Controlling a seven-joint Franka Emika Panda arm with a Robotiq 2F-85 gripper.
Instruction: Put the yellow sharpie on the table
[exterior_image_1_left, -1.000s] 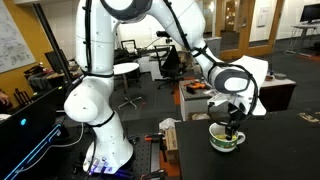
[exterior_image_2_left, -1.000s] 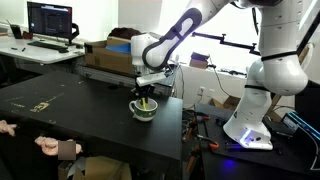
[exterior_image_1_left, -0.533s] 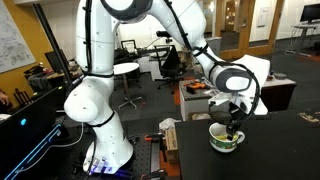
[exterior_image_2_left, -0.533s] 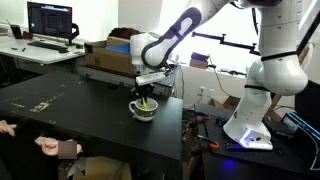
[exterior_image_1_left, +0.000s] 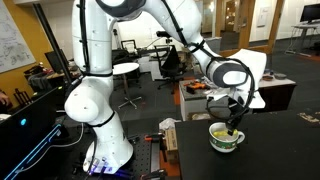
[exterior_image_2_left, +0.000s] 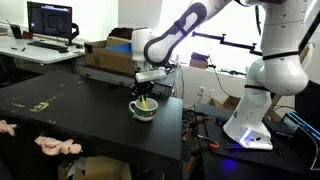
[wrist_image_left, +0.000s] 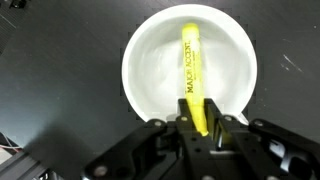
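While the jaws are pressed together on the upper end of the yellow sharpie, the step in hand appears to be drawing it out of the mug. The placing on the desk is not yet done. In the wrist view the pen runs straight away from the jaws, and its far end hangs over the mug's white floor. Whether the tip touches that floor cannot be told. The mug sits directly beneath the jaws, and the bare dark desk spreads out on every side of it. The next move likely calls for a straight vertical lift until the pen's lower end clears the rim, so the mug is not tipped or dragged. After that would come a sideways shift over open desk, a descent, and a release. In both exterior views the Panda arm reaches out from its base with the wrist bent to point straight down, holding the jaws just above the mug.
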